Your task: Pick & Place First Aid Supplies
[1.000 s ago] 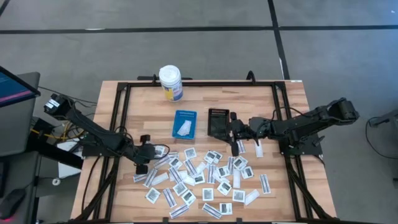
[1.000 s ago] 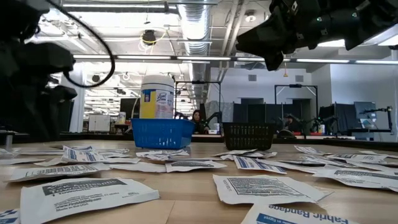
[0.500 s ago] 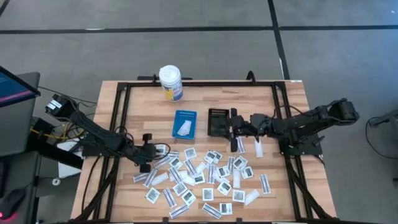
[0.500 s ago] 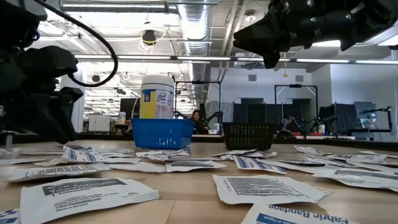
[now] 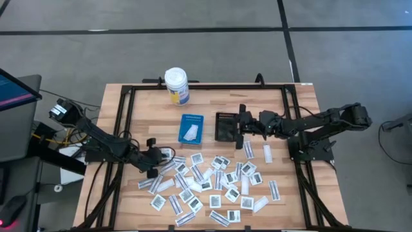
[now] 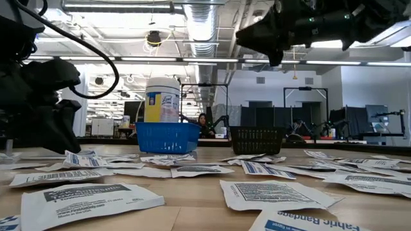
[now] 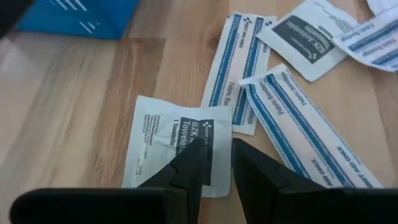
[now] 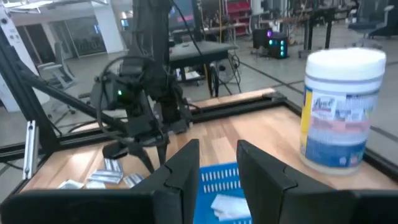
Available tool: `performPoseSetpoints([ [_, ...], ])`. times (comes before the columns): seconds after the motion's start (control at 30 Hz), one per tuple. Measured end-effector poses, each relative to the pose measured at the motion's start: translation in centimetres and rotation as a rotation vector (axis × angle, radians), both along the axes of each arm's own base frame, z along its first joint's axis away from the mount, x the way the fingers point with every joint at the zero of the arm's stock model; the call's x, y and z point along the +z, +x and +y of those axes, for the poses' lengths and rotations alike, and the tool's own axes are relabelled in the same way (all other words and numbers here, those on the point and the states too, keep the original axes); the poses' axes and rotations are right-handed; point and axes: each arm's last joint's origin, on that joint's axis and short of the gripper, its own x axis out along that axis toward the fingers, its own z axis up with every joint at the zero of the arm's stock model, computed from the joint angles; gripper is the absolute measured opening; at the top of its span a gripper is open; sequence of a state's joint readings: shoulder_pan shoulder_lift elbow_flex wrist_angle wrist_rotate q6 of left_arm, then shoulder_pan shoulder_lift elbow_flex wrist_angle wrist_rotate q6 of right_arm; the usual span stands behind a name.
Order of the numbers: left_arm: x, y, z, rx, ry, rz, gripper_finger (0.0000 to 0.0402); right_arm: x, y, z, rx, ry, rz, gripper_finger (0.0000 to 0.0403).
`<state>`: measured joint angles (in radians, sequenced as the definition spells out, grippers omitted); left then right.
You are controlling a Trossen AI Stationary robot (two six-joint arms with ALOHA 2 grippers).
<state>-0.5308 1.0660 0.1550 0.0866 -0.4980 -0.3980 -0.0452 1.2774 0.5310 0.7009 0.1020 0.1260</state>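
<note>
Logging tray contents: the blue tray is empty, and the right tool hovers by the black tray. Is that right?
Not quite. The high view shows the blue tray already holds a white packet. The right tool does hover by the black tray.

The tabletop is pale wood planking with a black frame lying on it along its far, left and right edges. A white bottle with a yellow label stands near the far edge, left of the middle; nearer the centre a blue tray and a black tray sit side by side, slightly apart. Dozens of flat white packets, squarish ones and narrow strips, lie scattered and partly overlapping across the near half, reaching close to the near edge.
</note>
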Motion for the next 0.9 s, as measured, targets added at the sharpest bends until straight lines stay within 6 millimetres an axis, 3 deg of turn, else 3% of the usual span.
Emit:
performPoseSetpoints([
  [0.23,0.1,0.1,-0.1,-0.014,-0.033,-0.019,0.0009,1.4,0.6,0.9,0.035,-0.055,-0.028,0.0102],
  [0.9,2.9,1.8,-1.0,-0.062,-0.083,-0.345,0.0005,1.6,0.7,2.1,0.082,-0.057,-0.036,0.0102],
])
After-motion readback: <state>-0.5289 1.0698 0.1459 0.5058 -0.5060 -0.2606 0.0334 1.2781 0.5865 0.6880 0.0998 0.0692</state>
